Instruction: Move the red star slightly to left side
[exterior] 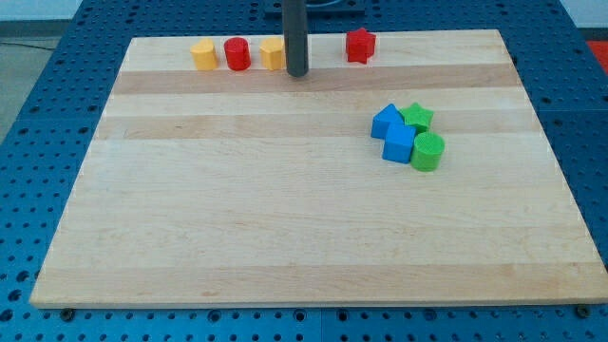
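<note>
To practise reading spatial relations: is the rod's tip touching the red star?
No: my tip stands apart to the view's left of the red star, right beside a yellow block instead.

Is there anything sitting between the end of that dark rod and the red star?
No. In the camera view, only bare board lies between my tip and the red star.

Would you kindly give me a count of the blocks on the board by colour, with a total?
Yellow: 2, a yellow block and a second yellow block, partly hidden behind the rod
Red: 2, the red cylinder and the red star
Blue: 2, one blue block and the blue cube
Green: 2, the green star and the green cylinder
Total: 8
</note>
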